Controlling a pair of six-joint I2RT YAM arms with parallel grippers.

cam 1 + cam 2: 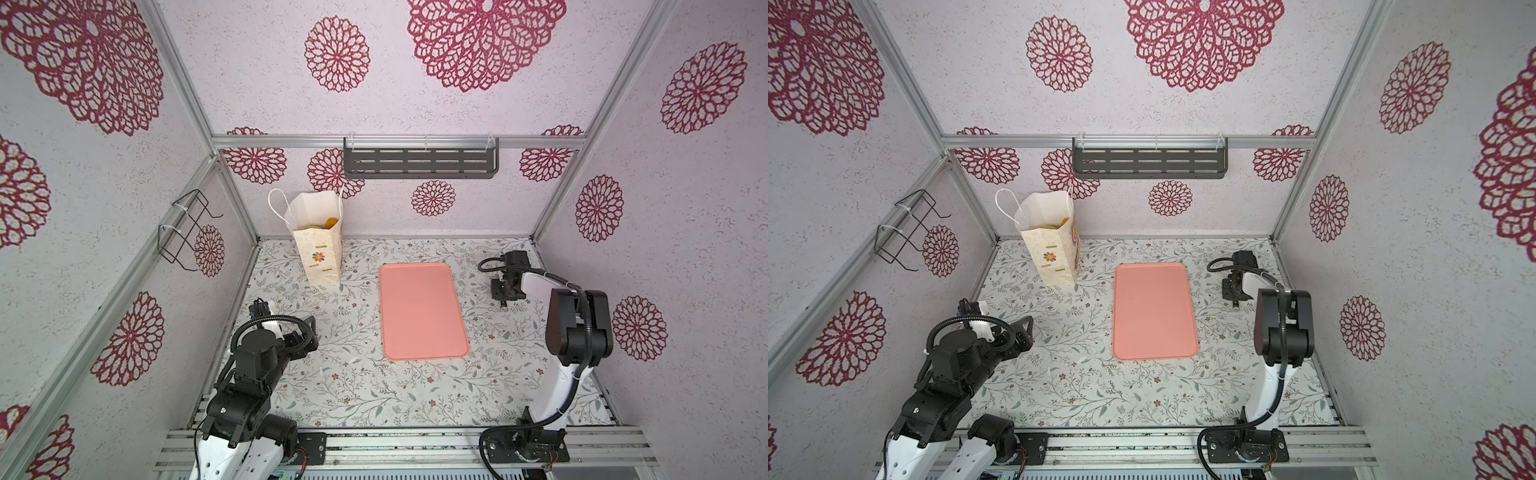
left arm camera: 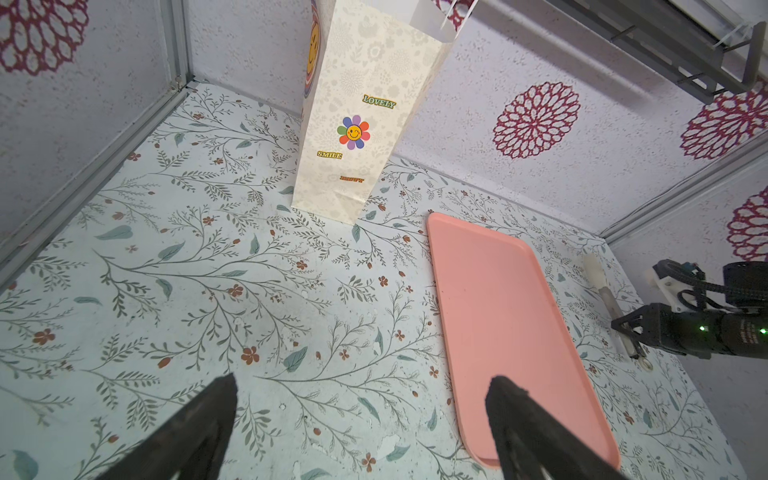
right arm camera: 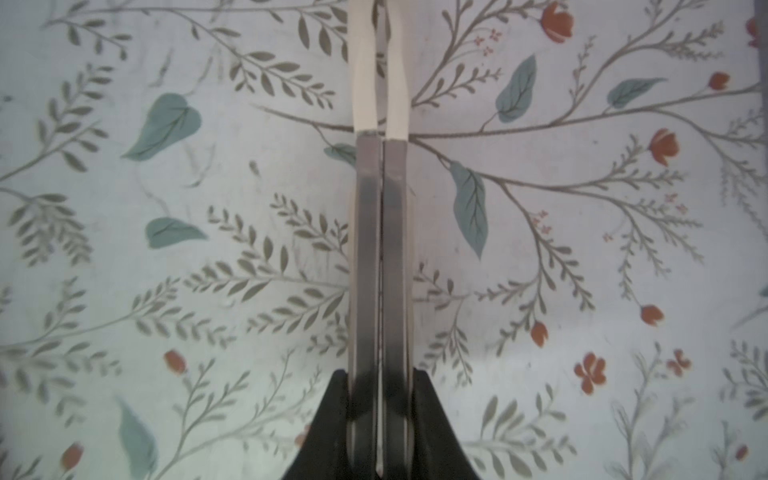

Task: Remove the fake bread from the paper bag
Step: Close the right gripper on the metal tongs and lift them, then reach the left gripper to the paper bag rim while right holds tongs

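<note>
Tool-pickup step: right tool [image 3: 380, 376] clamped on tongs [image 3: 370, 249] down on the surface [image 1: 332, 374], right of the pink tray [image 1: 419, 311]; left tool [image 2: 361, 386] wide apart, idle. Fake bread [image 1: 331, 223] sits inside the upright paper bag [image 1: 320, 253], back-left corner. Next, I'd guess: lift tongs, cross to the bag mouth. Floral-print walls, grey shelf [image 1: 419, 160] at the back

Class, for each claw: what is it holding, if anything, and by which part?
The right claw is shut on tongs, squeezing their metal arms, away from the cream tips. The left claw is open, holding nothing.
</note>
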